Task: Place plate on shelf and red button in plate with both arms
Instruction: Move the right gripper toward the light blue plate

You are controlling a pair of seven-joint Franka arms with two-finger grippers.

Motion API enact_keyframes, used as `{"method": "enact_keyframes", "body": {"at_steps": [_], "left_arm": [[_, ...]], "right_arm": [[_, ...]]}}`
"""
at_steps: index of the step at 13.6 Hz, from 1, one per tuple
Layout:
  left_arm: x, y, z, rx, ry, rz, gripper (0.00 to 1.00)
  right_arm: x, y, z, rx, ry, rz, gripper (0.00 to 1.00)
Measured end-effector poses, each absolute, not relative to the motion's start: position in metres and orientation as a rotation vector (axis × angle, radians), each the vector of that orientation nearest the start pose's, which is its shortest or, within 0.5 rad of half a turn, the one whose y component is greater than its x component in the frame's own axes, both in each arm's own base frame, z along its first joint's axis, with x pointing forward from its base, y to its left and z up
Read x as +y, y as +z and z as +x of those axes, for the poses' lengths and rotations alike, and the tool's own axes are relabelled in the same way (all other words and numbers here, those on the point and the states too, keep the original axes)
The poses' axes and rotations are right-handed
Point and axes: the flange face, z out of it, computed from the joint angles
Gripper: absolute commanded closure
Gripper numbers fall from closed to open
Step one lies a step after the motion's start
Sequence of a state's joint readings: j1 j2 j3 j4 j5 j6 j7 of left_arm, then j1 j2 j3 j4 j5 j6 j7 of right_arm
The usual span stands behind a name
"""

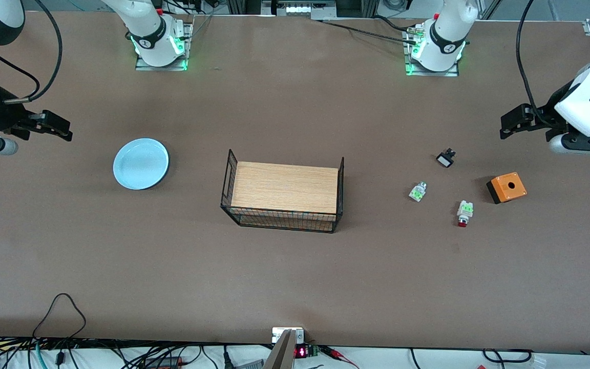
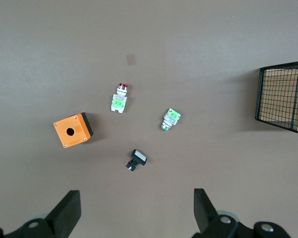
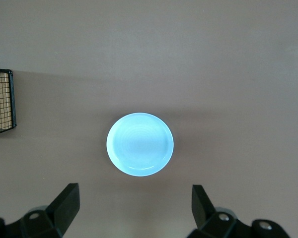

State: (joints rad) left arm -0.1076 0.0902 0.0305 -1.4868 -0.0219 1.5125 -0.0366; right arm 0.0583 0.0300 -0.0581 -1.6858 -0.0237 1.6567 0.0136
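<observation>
The light blue plate [image 1: 141, 164] lies flat on the table toward the right arm's end; it also shows in the right wrist view [image 3: 140, 144]. My right gripper [image 1: 62, 128] is open and empty, up over bare table beside the plate, apart from it [image 3: 134, 210]. The red button [image 1: 464, 213], white with green marks and a red cap, lies toward the left arm's end; it also shows in the left wrist view [image 2: 119, 99]. My left gripper [image 1: 507, 123] is open and empty, up over bare table, apart from the small parts [image 2: 136, 213].
A black wire basket [image 1: 229, 177] with a wooden board in it stands mid-table. Near the red button lie a white-green part without red cap [image 1: 418, 191], a small black-and-white part [image 1: 445, 158] and an orange box with a hole [image 1: 506, 187].
</observation>
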Motion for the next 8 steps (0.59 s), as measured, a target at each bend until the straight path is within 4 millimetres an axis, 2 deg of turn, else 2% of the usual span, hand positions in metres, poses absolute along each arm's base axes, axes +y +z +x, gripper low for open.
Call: {"method": "enact_keyframes", "body": {"at_steps": [6,8], "left_arm": [[-0.0459,0.6082,0.5741,0.060,0.103,-3.155,0.00],[-0.0447,0.6082,0.5742,0.057,0.103,-3.155,0.00]], "right_arm": [[-0.0019,0.5596,0.5658,0.019,0.096,-3.166,0.00],[-0.0015,0.5538,0.5675,0.018,0.115,-3.166,0.00]]}}
